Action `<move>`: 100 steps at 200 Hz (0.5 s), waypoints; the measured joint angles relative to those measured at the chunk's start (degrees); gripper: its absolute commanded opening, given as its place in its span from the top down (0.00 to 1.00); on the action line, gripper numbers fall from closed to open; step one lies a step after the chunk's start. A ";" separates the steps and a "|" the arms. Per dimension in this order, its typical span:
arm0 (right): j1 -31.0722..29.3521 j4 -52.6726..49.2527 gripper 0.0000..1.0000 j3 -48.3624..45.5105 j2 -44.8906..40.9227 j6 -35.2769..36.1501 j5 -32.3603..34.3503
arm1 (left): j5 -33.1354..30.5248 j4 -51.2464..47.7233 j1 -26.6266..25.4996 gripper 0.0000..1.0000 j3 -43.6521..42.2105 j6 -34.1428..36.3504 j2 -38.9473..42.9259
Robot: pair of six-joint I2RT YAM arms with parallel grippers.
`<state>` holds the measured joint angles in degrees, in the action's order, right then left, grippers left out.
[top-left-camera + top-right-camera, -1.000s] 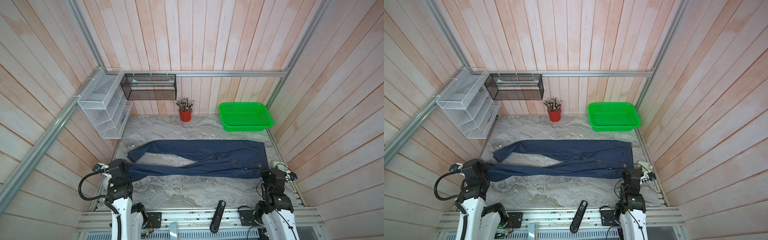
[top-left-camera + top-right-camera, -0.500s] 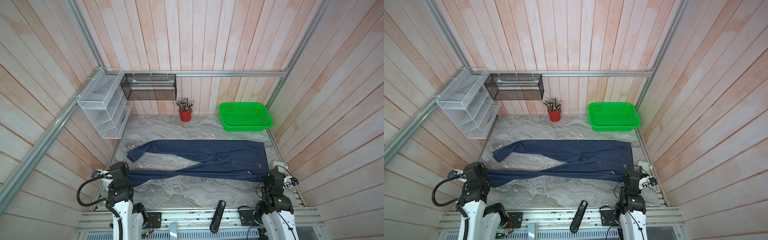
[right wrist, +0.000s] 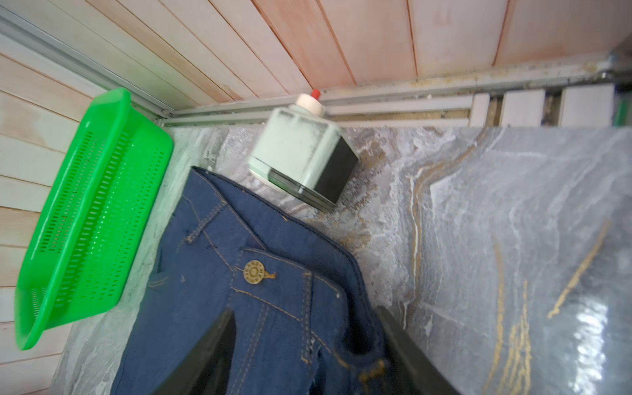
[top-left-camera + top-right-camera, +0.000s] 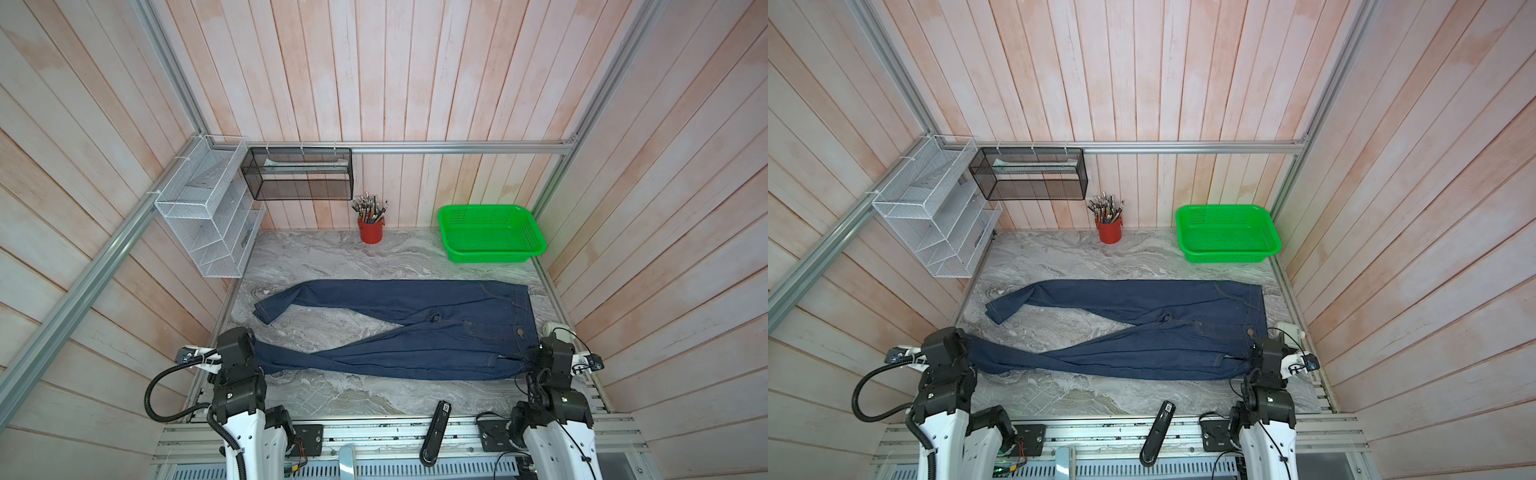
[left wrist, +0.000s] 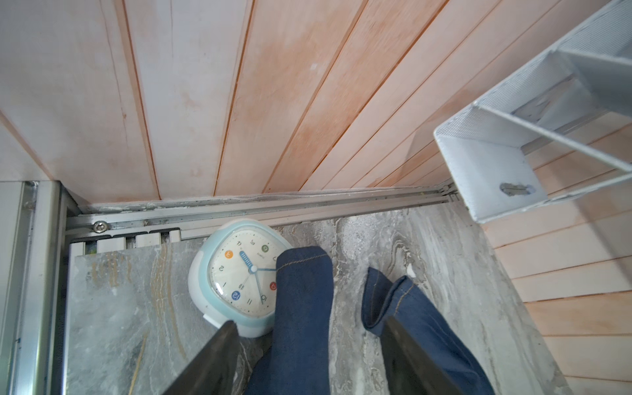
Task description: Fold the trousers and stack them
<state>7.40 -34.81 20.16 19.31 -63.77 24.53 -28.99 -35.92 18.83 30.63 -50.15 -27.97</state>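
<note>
Pulled nearer the front edge than a second ago: near leg of the trousers [image 4: 415,332] plus near waist corner; both jaw pairs shut then, spread now.

At left gripper [image 5: 309,323]: fingers apart, near-leg hem [image 5: 302,273] loose between them, touching neither, draped over the rim of a pale blue clock [image 5: 236,273]. At right gripper [image 3: 304,313]: fingers apart too, waistband corner bunched in the gap, brass button [image 3: 253,271] just beyond; reads as released, not pinched.

Further out: trousers at full length across the table [image 4: 332,257], waist to the right, hems to the left, legs splayed in a V; near leg creased partway along, far-leg hem [image 4: 270,309] kinked toward the front. White bottle [image 3: 297,150] with red tip just beside the waistband.

At the back: green basket [image 4: 490,232] against the wall, no garment in it; red cup of pens [image 4: 370,232]; wire racks [image 4: 208,232] on the wall.

Progress call: early. Looks about done with spreading on the near side; no fold yet. Still to do: bring legs together, fold across the length, set the bundle down as a stack. Probably needs smoothing of the far leg first. Stack spot not evident.
</note>
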 measured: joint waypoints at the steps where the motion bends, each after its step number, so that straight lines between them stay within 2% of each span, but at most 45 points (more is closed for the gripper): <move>1: 0.00 0.00 0.34 0.35 0.09 0.11 0.02 | 0.00 -0.07 -0.02 0.31 0.15 -0.02 0.00; 46: -1.86 1.55 0.26 10.86 4.46 3.80 0.35 | 1.79 -0.31 -1.49 0.31 7.61 0.83 -0.04; 62: -2.71 4.31 0.28 12.94 7.89 5.66 0.68 | 4.31 0.66 -2.10 0.31 8.24 1.81 -0.61; 76: -2.95 7.61 0.34 14.69 13.81 7.67 -0.09 | 7.06 1.70 -2.38 0.31 8.37 2.82 -2.08; 100: -2.97 14.08 0.40 19.06 30.03 11.13 -4.28 | 12.92 3.63 -2.56 0.31 8.76 5.01 -7.21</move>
<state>4.43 -20.73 39.22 49.34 -52.64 20.25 -16.08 -32.29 16.27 39.40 -45.15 -35.18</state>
